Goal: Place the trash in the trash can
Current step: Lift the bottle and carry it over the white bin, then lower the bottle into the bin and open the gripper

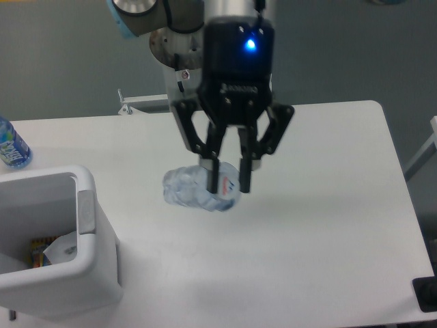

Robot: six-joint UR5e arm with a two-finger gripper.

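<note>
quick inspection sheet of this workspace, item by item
surface: white table, matte, rounded corner at far right
job's things: crushed clear plastic bottle at mid-table between the end effector's fingers; crumpled white paper piece already inside the white trash can at front left
clutter: blue-labelled water bottle at the left edge, behind the trash can
grippers: end effector tilted well away from straight down, fingers closed on the bottle's right end, blue light lit on its body
cables: nothing seen
surroundings: grey wall behind, a white bracket at the table's far edge, a dark object at bottom right
</note>
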